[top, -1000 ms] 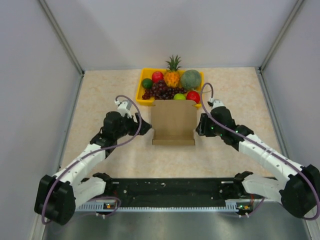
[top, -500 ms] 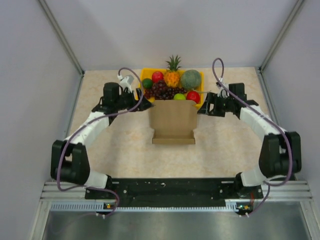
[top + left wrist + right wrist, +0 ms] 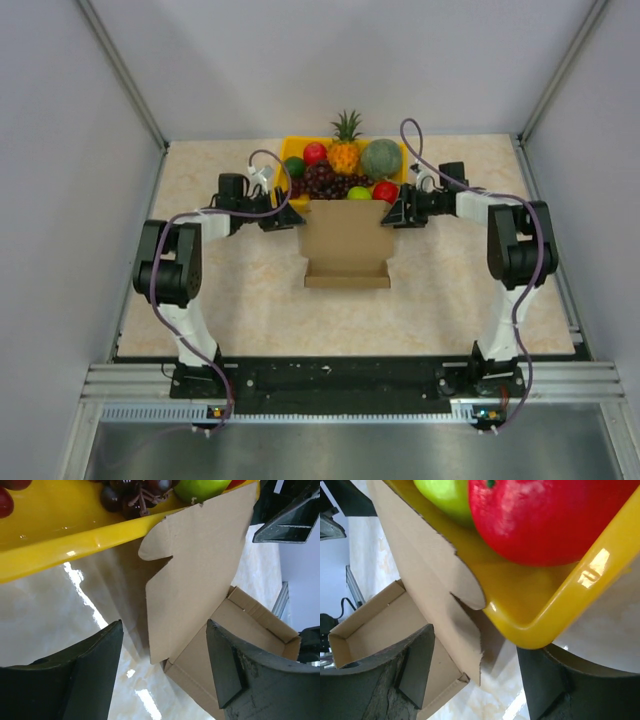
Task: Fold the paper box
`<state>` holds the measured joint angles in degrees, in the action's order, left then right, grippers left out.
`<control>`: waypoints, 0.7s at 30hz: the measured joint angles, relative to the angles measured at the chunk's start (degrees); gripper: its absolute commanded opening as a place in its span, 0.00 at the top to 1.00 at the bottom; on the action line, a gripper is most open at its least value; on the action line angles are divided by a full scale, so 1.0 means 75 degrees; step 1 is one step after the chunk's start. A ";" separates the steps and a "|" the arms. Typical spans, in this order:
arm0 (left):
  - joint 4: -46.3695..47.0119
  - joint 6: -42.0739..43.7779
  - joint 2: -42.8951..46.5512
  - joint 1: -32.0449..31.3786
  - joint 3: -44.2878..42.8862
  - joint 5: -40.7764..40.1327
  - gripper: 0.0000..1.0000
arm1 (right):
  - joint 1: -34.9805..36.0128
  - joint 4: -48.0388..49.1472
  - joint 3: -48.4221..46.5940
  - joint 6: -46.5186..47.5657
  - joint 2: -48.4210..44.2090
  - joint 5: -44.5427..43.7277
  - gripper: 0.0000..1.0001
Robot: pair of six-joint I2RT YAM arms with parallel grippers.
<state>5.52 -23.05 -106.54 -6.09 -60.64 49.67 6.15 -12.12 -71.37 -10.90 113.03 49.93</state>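
Note:
The paper box [image 3: 347, 245] is a brown cardboard carton in the middle of the table, its tray part folded up at the near end and its lid panel raised, leaning back against the yellow fruit tray [image 3: 285, 170]. My left gripper [image 3: 292, 219] is open at the lid's left edge; in its wrist view the lid's left flap [image 3: 200, 575] hangs between the open fingers. My right gripper [image 3: 391, 218] is open at the lid's right edge; the right flap [image 3: 437, 597] sits between its fingers, next to the tray corner [image 3: 545, 625].
The fruit tray holds a pineapple [image 3: 346, 148], a melon [image 3: 381, 158], grapes [image 3: 322, 180], a green apple [image 3: 445, 497] and a red apple [image 3: 545, 515]. Grey walls stand on three sides. The arms' base rail [image 3: 340, 380] runs along the near edge.
Both arms have stretched out from the near side to the far end of the box. The grippers moved from beside the box's middle to the lid's far corners by the fruit tray.

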 measured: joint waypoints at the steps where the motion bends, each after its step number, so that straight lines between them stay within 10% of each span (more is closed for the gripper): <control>1: -0.0006 0.0102 -0.0064 0.0000 -0.0020 0.0003 0.29 | -0.0017 0.0015 0.0000 0.0047 0.0117 0.0073 0.38; 13: -0.0335 0.0656 -0.1247 -0.0009 -0.1017 0.0393 0.30 | -0.0093 0.0627 0.0093 -0.0067 0.0513 0.1163 0.67; 21: 0.0149 0.0245 -0.1478 -0.0160 -0.0979 0.0772 0.56 | -0.0093 0.1358 0.0396 -0.0291 0.0460 0.1457 0.84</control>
<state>6.63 -21.21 -117.62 -7.29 -67.99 55.46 5.45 -1.93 -68.40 -13.08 116.49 60.86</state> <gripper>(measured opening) 0.532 0.222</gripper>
